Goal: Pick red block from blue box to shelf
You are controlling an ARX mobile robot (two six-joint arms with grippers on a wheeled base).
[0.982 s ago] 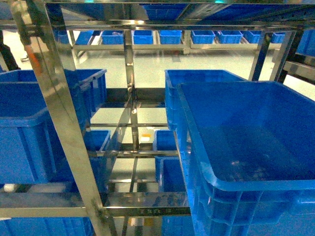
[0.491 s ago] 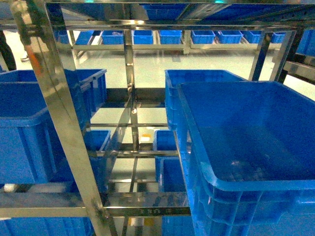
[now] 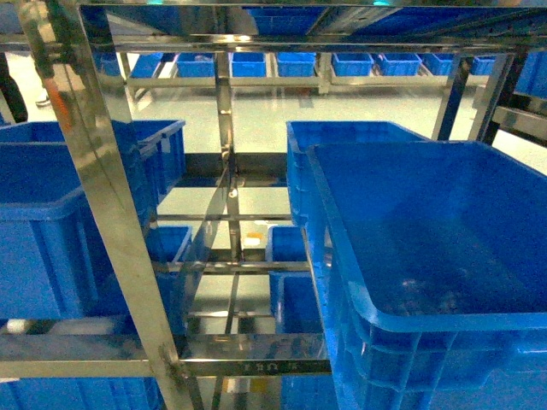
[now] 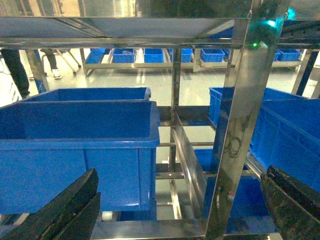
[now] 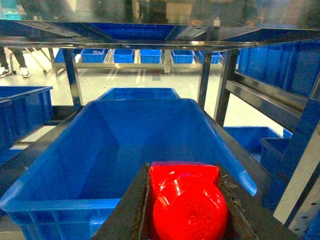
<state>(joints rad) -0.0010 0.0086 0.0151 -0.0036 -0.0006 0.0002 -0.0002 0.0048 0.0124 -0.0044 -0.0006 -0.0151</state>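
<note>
With the red block (image 5: 189, 205) pinched between the right gripper (image 5: 187, 210) fingers above the near rim of the blue box (image 5: 125, 145), the pinch is best kept firm and level—carried clear of the rim before a shelf (image 5: 150, 40) rail is sought—while the left gripper (image 4: 180, 210) is spread empty.

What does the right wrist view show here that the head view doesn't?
Only the right wrist view shows the red block, held between the right gripper fingers above the blue box. Only the head view shows the slanting steel post at left and the bin behind it. Both show the blue box and the shelf rails.
</note>
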